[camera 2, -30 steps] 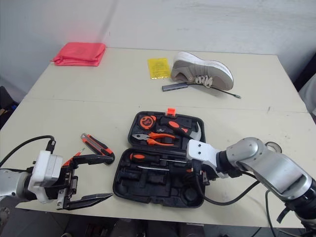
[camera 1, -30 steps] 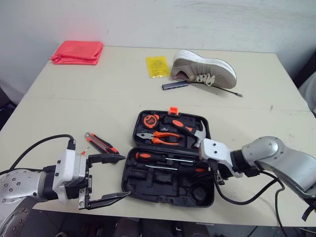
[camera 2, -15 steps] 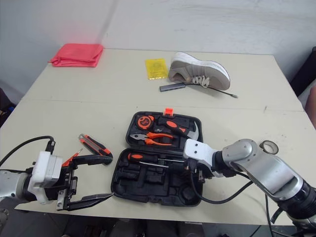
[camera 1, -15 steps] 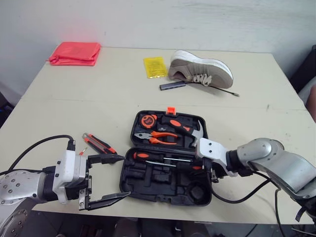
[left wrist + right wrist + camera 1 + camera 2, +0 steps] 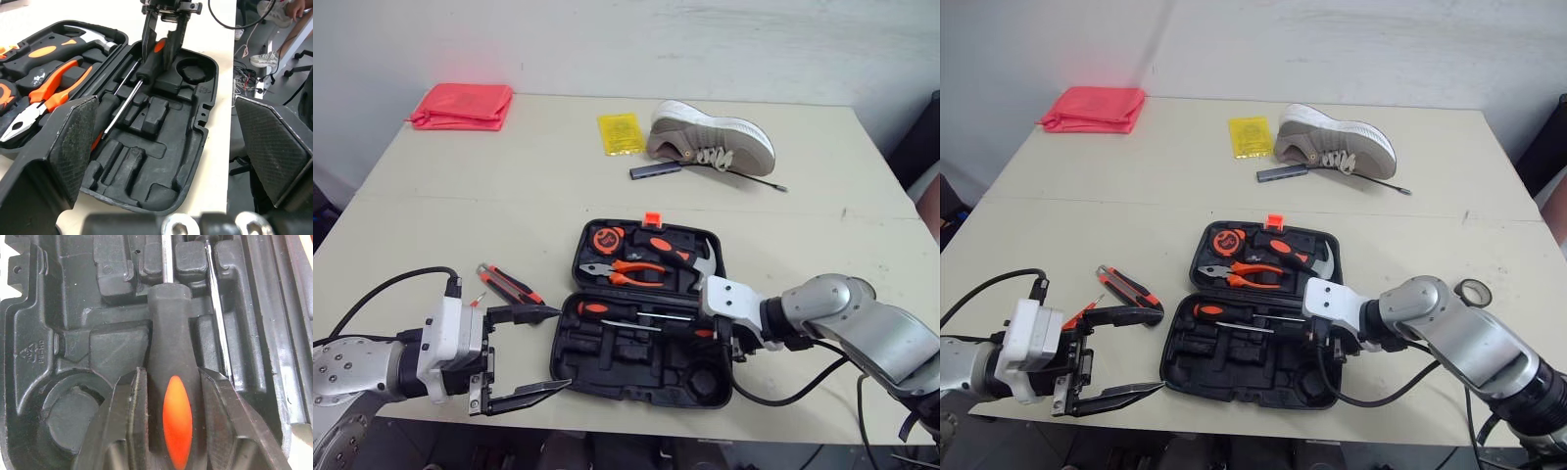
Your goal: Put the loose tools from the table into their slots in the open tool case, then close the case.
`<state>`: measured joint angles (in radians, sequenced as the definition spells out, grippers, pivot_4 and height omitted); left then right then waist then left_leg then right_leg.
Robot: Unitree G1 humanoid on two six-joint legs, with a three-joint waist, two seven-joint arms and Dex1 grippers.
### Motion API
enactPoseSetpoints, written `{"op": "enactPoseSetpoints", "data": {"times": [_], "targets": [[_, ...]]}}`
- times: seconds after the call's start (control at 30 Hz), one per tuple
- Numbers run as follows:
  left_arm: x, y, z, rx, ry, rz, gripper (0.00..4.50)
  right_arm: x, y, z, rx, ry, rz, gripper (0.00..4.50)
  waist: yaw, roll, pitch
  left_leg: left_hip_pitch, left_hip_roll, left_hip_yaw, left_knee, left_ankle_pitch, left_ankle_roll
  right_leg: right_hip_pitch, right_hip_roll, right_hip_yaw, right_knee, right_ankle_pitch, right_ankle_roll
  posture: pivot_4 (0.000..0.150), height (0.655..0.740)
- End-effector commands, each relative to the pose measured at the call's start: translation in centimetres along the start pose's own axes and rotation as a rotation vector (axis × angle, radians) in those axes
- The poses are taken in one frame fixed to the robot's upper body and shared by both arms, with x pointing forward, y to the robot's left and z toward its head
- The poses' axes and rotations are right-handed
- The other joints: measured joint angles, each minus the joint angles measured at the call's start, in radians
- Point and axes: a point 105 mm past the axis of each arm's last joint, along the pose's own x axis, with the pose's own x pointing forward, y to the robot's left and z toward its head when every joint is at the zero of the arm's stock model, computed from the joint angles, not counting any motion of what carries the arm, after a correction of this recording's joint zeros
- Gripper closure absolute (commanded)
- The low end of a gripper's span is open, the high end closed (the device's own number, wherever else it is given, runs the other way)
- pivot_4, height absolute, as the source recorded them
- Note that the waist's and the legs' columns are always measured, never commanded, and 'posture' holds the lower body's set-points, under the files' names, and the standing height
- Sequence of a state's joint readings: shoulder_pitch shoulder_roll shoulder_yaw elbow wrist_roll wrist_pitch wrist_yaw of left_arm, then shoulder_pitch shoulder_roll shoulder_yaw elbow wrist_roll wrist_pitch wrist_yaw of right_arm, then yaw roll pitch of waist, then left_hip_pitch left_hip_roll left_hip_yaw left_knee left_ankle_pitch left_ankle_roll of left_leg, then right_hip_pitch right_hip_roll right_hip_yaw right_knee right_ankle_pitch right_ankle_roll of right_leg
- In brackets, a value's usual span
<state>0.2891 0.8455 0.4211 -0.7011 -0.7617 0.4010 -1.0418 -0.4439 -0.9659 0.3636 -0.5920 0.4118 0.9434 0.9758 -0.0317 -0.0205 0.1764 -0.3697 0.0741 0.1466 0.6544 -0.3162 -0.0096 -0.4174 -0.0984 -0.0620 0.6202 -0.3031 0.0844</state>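
**Seating the screwdriver flush in its slot**

Our left gripper hangs wide open just left of the tool case. The utility knife lies on the table beside it, not yet stowed. In the case's near half, the screwdriver lies along its moulded slot, shaft pointing left. Our right gripper clamps its black-and-orange handle. We should press the handle straight down until it sits flush, then let go without dragging it sideways.
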Motion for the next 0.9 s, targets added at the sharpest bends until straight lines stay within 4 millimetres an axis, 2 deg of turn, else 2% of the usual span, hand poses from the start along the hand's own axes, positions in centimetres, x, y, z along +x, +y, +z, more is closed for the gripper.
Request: {"op": "enactPoseSetpoints", "data": {"times": [0.03,0.13,0.37,0.47,0.5,0.53,0.57,0.6,0.73,0.9], "targets": [[-0.1,-0.1,0.3,0.033,-0.005,-0.009,0.0,-0.5,0.7,0.1,0.034,0.008,0.057,1.25,0.001,0.001,0.001,0.0,0.0,0.0,0.0,0.0,0.0,0.0,0.0,0.0,0.0,0.0,0.0,0.15,0.74],[-0.2,-0.1,0.3,0.032,-0.005,-0.009,0.0,-1.6,0.8,-0.1,0.055,0.045,0.091,1.25,0.002,0.002,0.002,-0.001,0.001,0.0,0.0,0.0,0.0,0.0,0.0,0.0,0.0,0.0,0.0,0.15,0.74],[-0.3,-0.1,0.2,0.036,-0.003,-0.012,0.0,-4.7,-0.9,0.2,0.029,0.054,0.07,1.25,0.002,0.003,0.002,-0.001,0.001,0.0,0.001,-0.001,0.001,-0.001,0.0,0.0,0.0,0.0,0.0,0.15,0.74],[-0.4,0.1,0.2,0.045,-0.002,-0.004,0.0,-5.7,-2.1,0.9,-0.007,-0.056,0.039,1.25,0.0,0.003,0.002,-0.001,-0.002,0.001,0.001,-0.001,0.001,0.0,0.001,0.0,0.0,0.0,0.0,0.15,0.74],[-0.4,0.1,0.2,0.047,-0.002,-0.002,0.0,-5.7,-2.1,1.7,-0.018,-0.169,0.058,1.25,0.001,0.002,0.001,-0.001,-0.002,0.001,0.001,-0.001,0.001,-0.001,0.001,0.0,0.0,0.0,0.0,0.15,0.74],[-0.4,0.2,0.2,0.048,-0.004,0.0,0.0,-5.5,-1.8,2.1,-0.016,-0.261,0.085,1.8,0.001,0.001,0.001,-0.001,-0.002,0.001,0.001,-0.001,0.001,0.0,0.002,0.0,0.0,0.0,0.0,0.15,0.74],[-0.4,0.2,0.2,0.049,-0.006,0.003,0.0,-5.4,-1.5,2.3,-0.012,-0.33,0.106,2.02,0.002,0.001,0.001,-0.001,-0.001,0.001,0.002,-0.001,0.0,0.0,0.003,0.0,0.0,0.0,0.0,0.15,0.74],[-0.4,0.3,0.1,0.05,-0.007,0.004,0.0,-5.1,-1.5,2.4,-0.019,-0.385,0.099,2.47,0.003,0.001,0.001,-0.001,0.0,0.0,0.001,-0.001,0.0,0.0,0.003,0.0,0.0,0.0,0.0,0.15,0.74],[-0.3,0.5,0.1,0.055,-0.01,0.008,0.0,-2.8,-1.5,2.0,-0.041,-0.526,0.036,4.47,0.004,0.002,0.002,-0.001,-0.001,0.0,0.002,0.0,-0.002,0.0,0.003,0.0,0.001,0.0,0.0,0.15,0.74],[0.0,0.8,0.1,0.057,-0.013,0.011,0.0,0.2,-0.8,1.1,-0.171,-0.563,0.025,4.47,0.001,0.002,0.002,0.0,-0.001,0.001,0.005,0.0,-0.002,0.002,0.002,0.0,0.001,0.001,0.002,0.15,0.74]]}}
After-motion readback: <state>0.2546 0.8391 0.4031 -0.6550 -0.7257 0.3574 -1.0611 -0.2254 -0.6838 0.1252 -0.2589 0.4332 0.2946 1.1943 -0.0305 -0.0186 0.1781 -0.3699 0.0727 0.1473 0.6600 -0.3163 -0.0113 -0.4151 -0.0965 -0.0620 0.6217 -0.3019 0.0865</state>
